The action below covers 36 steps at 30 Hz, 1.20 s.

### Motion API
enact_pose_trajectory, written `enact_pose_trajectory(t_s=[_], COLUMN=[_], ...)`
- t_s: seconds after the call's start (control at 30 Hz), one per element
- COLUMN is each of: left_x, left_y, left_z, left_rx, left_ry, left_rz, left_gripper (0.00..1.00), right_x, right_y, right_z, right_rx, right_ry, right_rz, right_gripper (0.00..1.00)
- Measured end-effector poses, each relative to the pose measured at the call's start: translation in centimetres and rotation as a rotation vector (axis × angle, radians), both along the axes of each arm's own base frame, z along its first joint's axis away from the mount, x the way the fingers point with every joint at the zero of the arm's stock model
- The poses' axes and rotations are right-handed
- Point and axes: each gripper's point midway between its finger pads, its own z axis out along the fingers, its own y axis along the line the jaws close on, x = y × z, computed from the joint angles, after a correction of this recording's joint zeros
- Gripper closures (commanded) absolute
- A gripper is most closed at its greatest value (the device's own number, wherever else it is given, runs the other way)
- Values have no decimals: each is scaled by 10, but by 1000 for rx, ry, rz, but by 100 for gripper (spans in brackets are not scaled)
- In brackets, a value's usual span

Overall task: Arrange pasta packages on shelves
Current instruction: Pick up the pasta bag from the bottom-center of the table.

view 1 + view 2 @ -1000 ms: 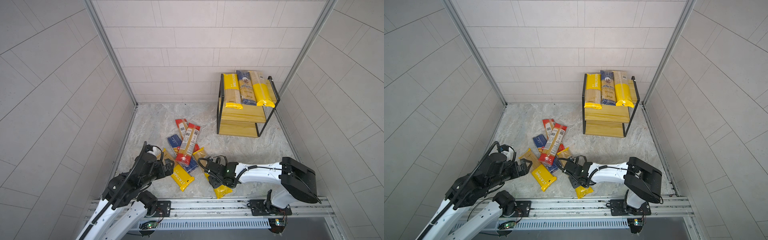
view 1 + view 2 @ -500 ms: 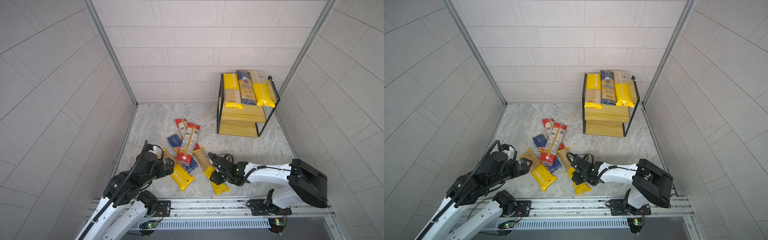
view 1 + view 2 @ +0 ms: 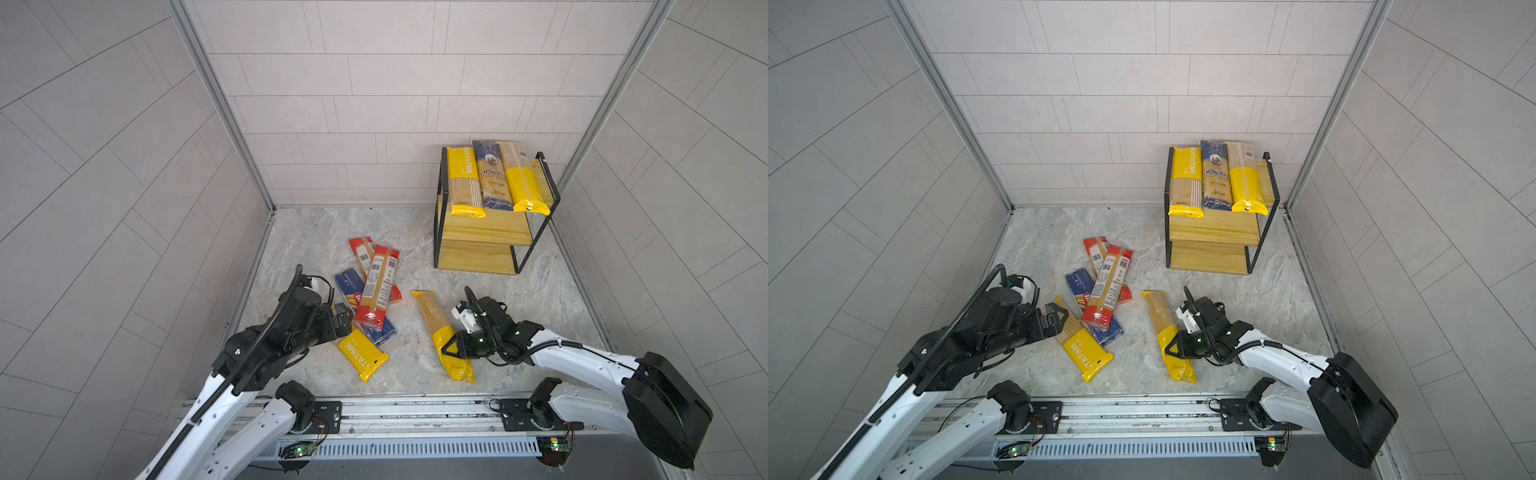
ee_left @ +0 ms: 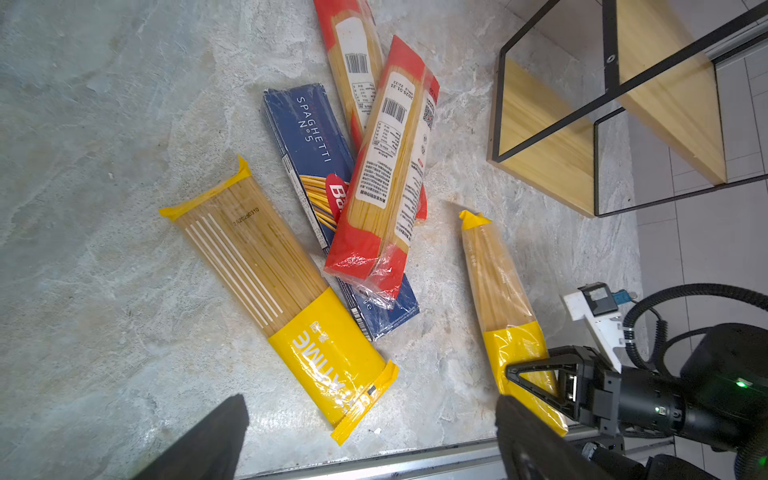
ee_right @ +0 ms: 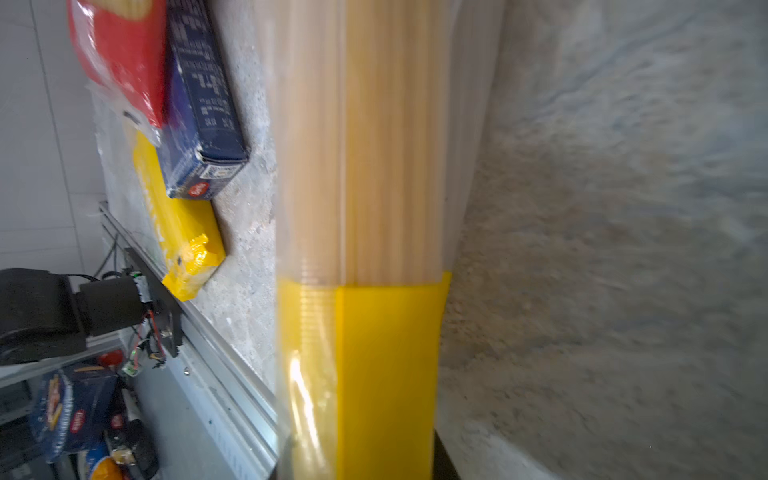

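My right gripper (image 3: pixel 451 347) is shut across the yellow band of a yellow pasta package (image 3: pixel 432 320) that lies on the floor right of the pile. In the right wrist view this package (image 5: pixel 374 208) fills the space between the jaws. My left gripper (image 3: pixel 343 318) hovers open over the pile's left edge, holding nothing. The pile holds a yellow PASTATIME pack (image 3: pixel 361 353), a dark blue pack (image 4: pixel 307 137) and two red-ended packs (image 3: pixel 378 291). The shelves (image 3: pixel 482 232) stand at the back right, with three packs (image 3: pixel 492 178) side by side on the top tier.
Tiled walls close in the marble floor on three sides. A metal rail (image 3: pixel 415 409) runs along the front edge, close to the held pack's near end. The shelves' two lower boards (image 3: pixel 1208 257) are bare.
The right gripper has closed on the yellow package and pulled it right, away from the pile, turning it more lengthwise. The left arm has moved slightly forward.
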Motion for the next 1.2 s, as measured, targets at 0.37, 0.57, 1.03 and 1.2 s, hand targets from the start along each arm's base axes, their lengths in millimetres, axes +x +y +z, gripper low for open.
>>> enact_pose_trajectory(t_s=[0.37, 0.57, 1.03, 1.2], left_x=[33, 41, 46, 47], left_y=[-23, -31, -34, -35], left_z=[21, 21, 34, 35], left_rx=[15, 26, 24, 28], left_ry=[0, 9, -21, -21], left_rz=[-33, -60, -76, -81], left_gripper=[2, 2, 2, 2], right_x=[11, 17, 53, 57], right_y=[-28, -32, -43, -51], right_z=[52, 57, 140, 147], right_rx=[159, 215, 333, 340], right_ry=[24, 71, -94, -97], right_rz=[-121, -168, -218, -245], right_gripper=[100, 100, 100, 100])
